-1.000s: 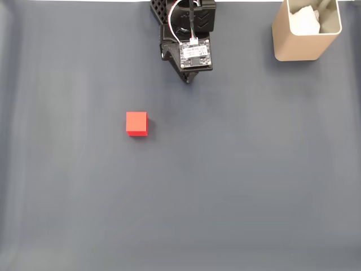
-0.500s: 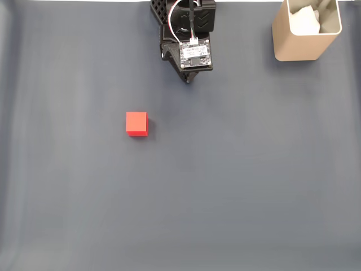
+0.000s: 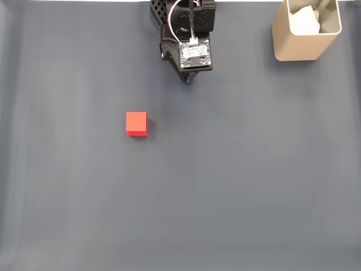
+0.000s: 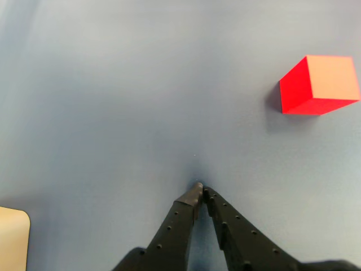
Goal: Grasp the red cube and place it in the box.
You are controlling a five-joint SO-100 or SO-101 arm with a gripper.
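The red cube [image 3: 136, 123] rests alone on the dark grey mat, left of centre in the fixed view; in the wrist view the red cube [image 4: 319, 84] sits at the upper right. The beige box [image 3: 306, 31] stands at the mat's top right corner, and a corner of the box [image 4: 12, 237] peeks in at the wrist view's lower left. My gripper [image 3: 188, 79] hangs folded near the arm's base at top centre, well away from both. In the wrist view my gripper [image 4: 201, 189] is shut, its black tips touching with nothing between them.
The grey mat [image 3: 225, 180] covers the whole table. Something white lies inside the box. The black gripper with its circuit board sits at the top edge.
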